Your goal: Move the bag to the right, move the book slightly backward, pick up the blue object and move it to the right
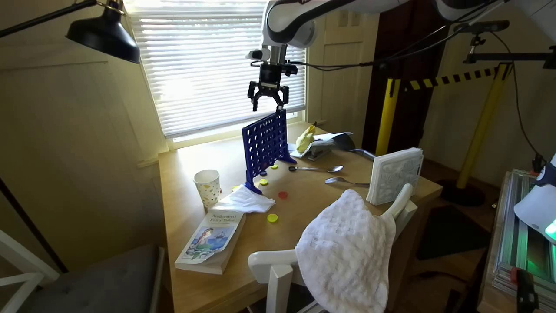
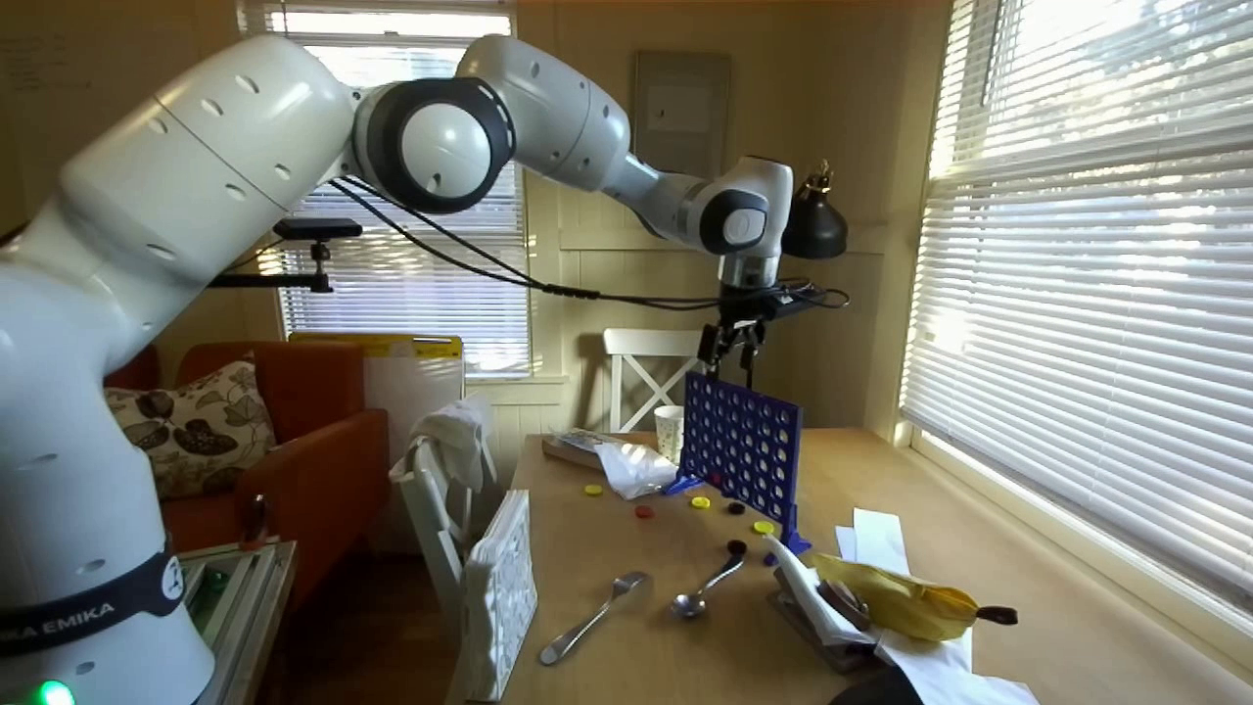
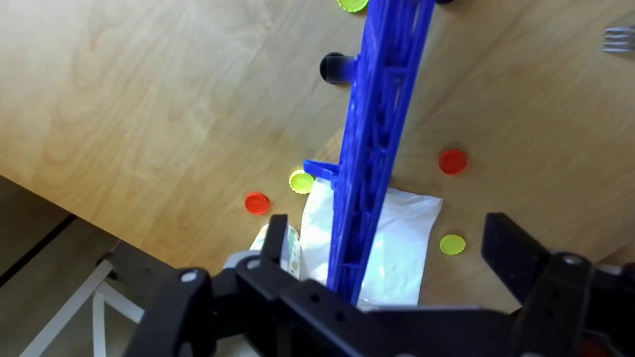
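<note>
The blue object, an upright dark-blue grid frame on small feet, stands on the table; it also shows in an exterior view and the wrist view. My gripper is open and empty above it, also in an exterior view. In the wrist view my gripper has the frame's top edge between its spread fingers, nearer the left one. A white plastic bag lies by the frame's foot, also in the wrist view. The book lies flat beside the bag.
A dotted white cup stands near the book and bag. Coloured discs lie around the frame. A spoon, a fork, a yellow pouch on papers and a white block are on the table. A towel-draped chair stands at the edge.
</note>
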Controlling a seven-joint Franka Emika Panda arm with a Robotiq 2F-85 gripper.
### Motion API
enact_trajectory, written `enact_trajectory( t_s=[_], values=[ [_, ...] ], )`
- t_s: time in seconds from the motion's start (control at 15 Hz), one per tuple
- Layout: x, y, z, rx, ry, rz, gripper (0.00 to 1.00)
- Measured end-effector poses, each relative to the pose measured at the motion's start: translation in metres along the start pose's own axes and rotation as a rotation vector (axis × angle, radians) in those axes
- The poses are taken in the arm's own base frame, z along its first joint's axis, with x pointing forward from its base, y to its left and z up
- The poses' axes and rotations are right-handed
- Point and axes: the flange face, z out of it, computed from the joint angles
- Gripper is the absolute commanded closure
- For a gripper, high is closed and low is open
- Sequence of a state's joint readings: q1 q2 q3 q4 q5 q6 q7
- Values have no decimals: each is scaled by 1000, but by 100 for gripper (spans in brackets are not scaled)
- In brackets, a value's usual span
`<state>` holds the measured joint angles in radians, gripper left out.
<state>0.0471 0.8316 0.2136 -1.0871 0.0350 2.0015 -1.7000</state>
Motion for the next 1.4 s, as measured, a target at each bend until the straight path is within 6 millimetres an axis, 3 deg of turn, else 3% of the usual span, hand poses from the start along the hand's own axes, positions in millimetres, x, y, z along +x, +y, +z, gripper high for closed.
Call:
enact_trajectory(
  t_s=[0.13, 0.27, 0.6, 0.93, 1.2, 1.4],
  values=[
    [-7, 4, 7, -8, -12, 13, 0],
    [-14, 6, 17, -6, -14, 22, 26],
    [-23, 10, 33, -5, -10, 32, 64],
    [-25, 13, 35, -6, -10, 39, 98],
    [-19, 14, 29, 12, -10, 85, 96],
    [-3, 15, 5, 39, -6, 121, 96]
  ],
)
